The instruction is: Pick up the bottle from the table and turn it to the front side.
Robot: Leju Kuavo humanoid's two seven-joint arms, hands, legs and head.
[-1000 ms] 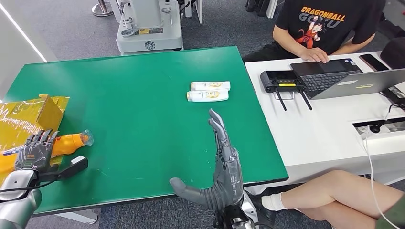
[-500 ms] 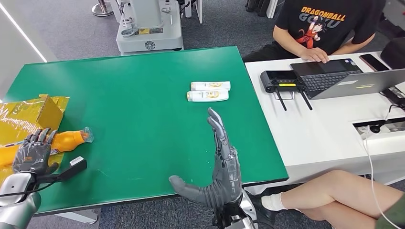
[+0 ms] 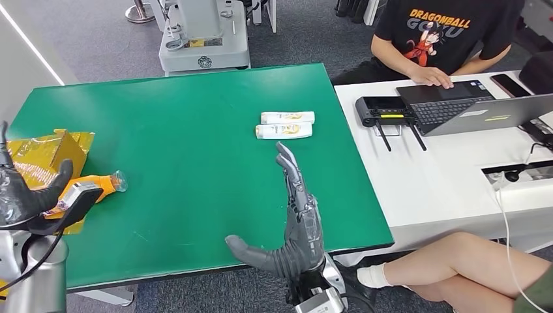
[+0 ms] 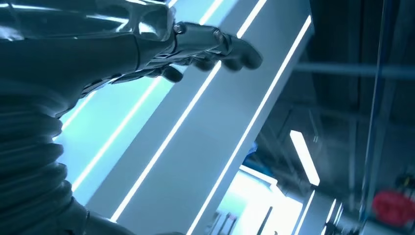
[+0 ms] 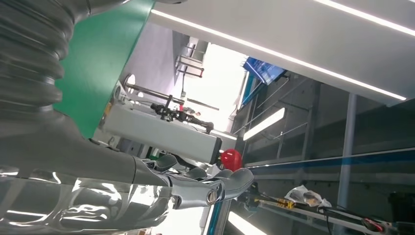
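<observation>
Task barely begun: nothing lifted, nothing turned.

Two white plastic shampoo bottles [image 3: 284, 124] lying flat, side by side and touching, on the green table [image 3: 182, 143], right of centre; long axes across the table, left to right; which end carries the caps, too small to tell. Right hand [image 3: 297, 222] flat and empty, fingers straight and together, pointing toward the pair, near but not touching. Left hand [image 3: 23, 195] raised at the table's left edge, fingers apart, holding nothing, beside an orange squeeze bottle [image 3: 98, 188] lying by crumpled yellow foil wrapping [image 3: 42, 153]. Left to do, by judgement: reach, grasp, lift, rotate to the front.
</observation>
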